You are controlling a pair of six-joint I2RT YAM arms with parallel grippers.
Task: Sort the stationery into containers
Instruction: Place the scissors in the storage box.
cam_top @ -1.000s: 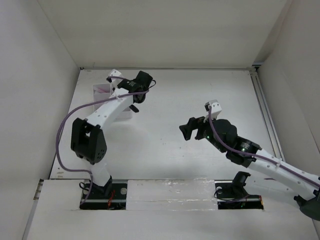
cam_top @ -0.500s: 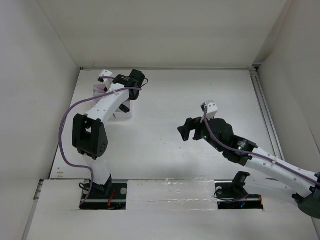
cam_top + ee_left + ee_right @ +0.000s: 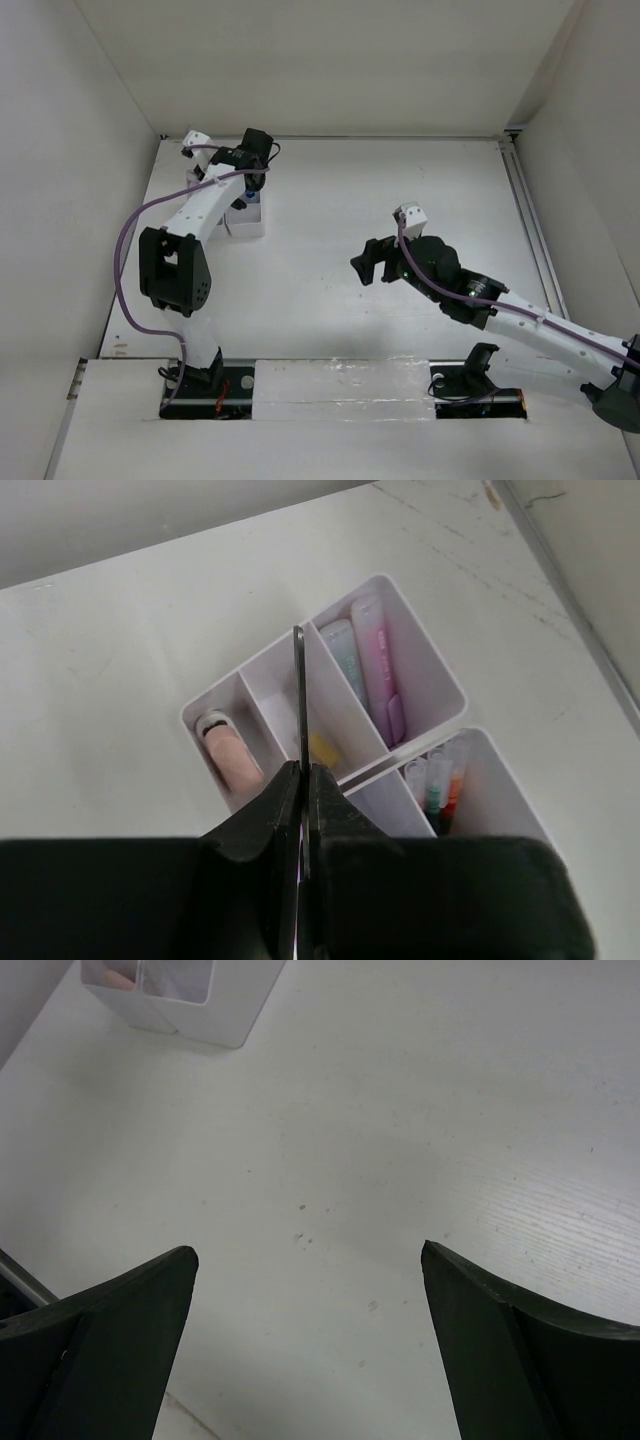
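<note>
My left gripper (image 3: 303,770) is shut on the scissors (image 3: 300,700). Their thin dark blade is seen edge-on, pointing out over the white organiser tray (image 3: 420,670). The tray holds a green highlighter (image 3: 345,660), a pink highlighter (image 3: 375,650), a small pinkish bottle, a yellow item (image 3: 322,748) and several pens (image 3: 440,790). From above, the left gripper (image 3: 250,178) hangs over the tray (image 3: 245,222) at the back left. My right gripper (image 3: 365,262) is open and empty over bare table; its jaws (image 3: 310,1260) stand wide apart. The blue-capped bottle cannot be made out.
White walls close in the table on the left, back and right. A metal rail (image 3: 530,220) runs along the right edge. The tray's corner (image 3: 180,1000) shows at the top left of the right wrist view.
My left arm has swung left and back, bringing the scissors from beside the tray to over it. My right gripper has drifted slightly left, still open.
</note>
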